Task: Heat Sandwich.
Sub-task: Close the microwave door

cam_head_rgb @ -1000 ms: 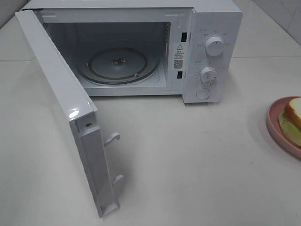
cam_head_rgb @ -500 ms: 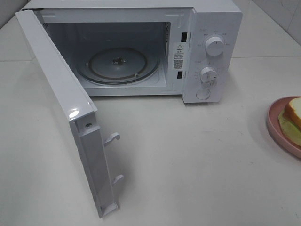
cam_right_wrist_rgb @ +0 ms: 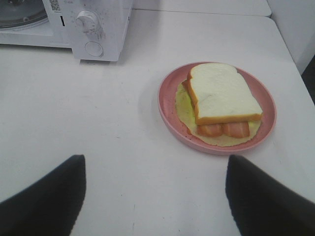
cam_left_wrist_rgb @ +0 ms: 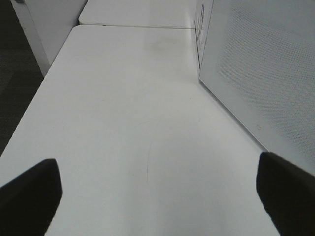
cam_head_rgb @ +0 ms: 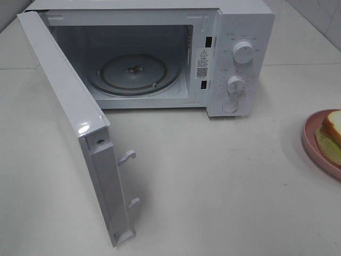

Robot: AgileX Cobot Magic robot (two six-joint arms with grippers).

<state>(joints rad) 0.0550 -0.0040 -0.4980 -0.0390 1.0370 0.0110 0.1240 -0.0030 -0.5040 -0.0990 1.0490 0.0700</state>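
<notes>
Sandwich (cam_right_wrist_rgb: 221, 98) of white sliced bread lay on a round pink plate (cam_right_wrist_rgb: 167, 105) at the right edge of the white table (cam_head_rgb: 224, 176), to the right of the microwave (cam_head_rgb: 240, 53) and nearer than it. The right gripper (cam_right_wrist_rgb: 155, 196) hovered just short of the plate, its 2 dark fingers (cam_right_wrist_rgb: 263, 199) spread wide with nothing between them. The left gripper (cam_left_wrist_rgb: 155, 194) also stood parted over bare tabletop, beside the microwave door (cam_head_rgb: 80, 133), which was swung open. Inside sat the glass turntable (cam_head_rgb: 133, 73). 2 dials (cam_head_rgb: 243, 52) faced front.
</notes>
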